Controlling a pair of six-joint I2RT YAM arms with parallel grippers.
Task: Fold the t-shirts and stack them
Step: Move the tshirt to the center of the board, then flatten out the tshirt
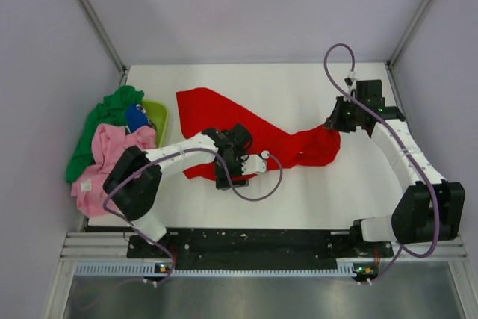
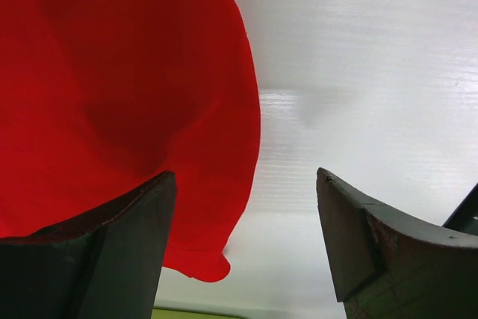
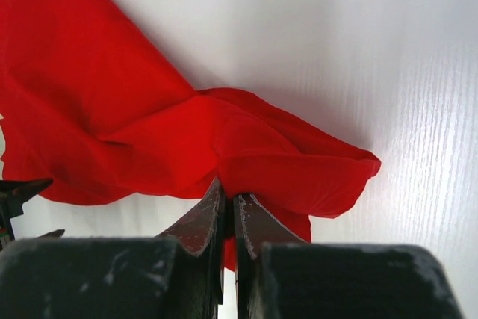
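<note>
Now, red t-shirt (image 1: 246,128): we see it sprawled across the tabletop (image 1: 314,192).
Right claw (image 3: 228,192): pinched closed on the shirt's right end.
Left claw (image 2: 245,177): we see it spread wide over the shirt's edge, gripping nothing.

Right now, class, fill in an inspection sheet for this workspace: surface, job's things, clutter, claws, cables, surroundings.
Surface: white table, no stains seen.
Job's things: red t-shirt spread mid-table, unfolded; pink t-shirt, green t-shirt and blue t-shirt heaped at the left edge.
Clutter: lime basket among that heap.
Claws: left claw open beside the red cloth's edge; right claw shut on a red fold.
Cables: a purple cable loops off each arm.
Surroundings: pale walls, metal rail at the near edge.
</note>
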